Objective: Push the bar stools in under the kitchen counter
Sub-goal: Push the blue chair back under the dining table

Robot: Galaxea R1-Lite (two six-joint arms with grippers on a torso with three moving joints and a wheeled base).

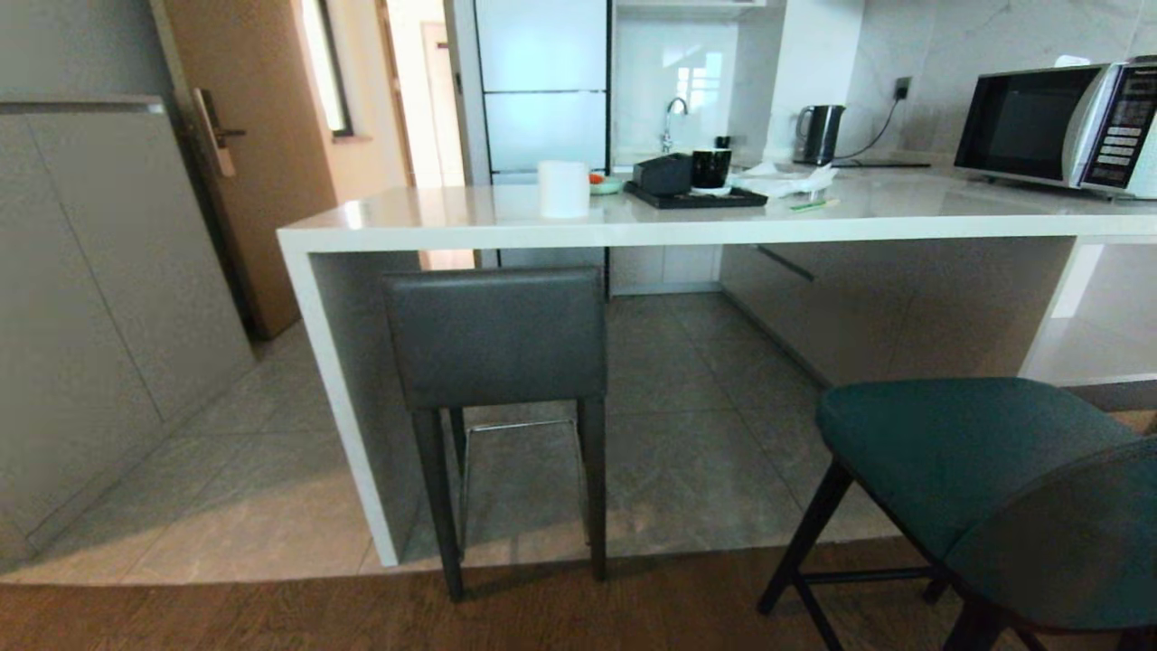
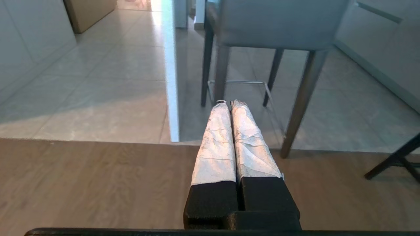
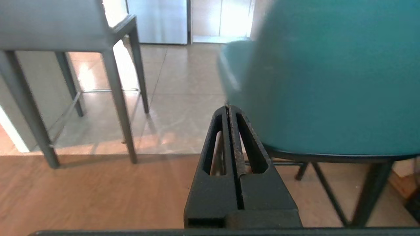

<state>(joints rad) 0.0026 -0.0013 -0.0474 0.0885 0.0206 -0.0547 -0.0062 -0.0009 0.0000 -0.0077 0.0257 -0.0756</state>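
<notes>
Head view: the grey stool (image 1: pixel 497 339) stands at the white worktop (image 1: pixel 633 221), partly under its left end; the teal stool (image 1: pixel 985 488) stands well out on the right. Left wrist view: left tool (image 2: pixel 228 103) pressed together, empty. Right wrist view: right tool (image 3: pixel 228 108) likewise together, just behind the teal back. Both stools look stiff and top-heavy; pushing low on the backrest seems safest.
</notes>
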